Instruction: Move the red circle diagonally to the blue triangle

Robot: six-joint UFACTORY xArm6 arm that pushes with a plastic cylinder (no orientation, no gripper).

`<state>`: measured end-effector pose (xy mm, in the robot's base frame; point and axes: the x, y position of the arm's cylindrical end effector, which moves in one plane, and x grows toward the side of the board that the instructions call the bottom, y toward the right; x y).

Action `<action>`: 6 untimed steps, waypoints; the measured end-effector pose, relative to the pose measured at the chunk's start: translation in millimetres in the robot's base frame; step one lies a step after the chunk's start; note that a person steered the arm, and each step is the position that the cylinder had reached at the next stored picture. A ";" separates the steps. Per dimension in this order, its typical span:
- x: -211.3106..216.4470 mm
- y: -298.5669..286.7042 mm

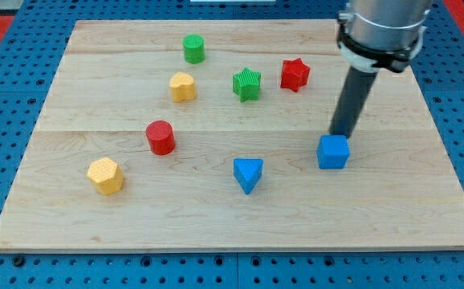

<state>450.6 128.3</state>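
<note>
The red circle (160, 137) is a short red cylinder left of the board's middle. The blue triangle (248, 174) lies to its lower right, below the board's middle. My tip (342, 133) is at the view's right, just behind the top edge of the blue cube (333, 152), touching it or nearly so. The tip is far to the right of the red circle and to the upper right of the blue triangle.
A green cylinder (193, 49) stands near the top. A yellow heart-like block (182, 87), a green star (247, 83) and a red star (295, 75) lie in the upper middle. A yellow hexagon (105, 176) sits at lower left. The wooden board (425, 201) rests on a blue pegboard.
</note>
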 end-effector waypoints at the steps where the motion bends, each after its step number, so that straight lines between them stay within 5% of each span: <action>1: 2.3 -58.6; 6: -21.2 -325.4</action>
<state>429.4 -197.1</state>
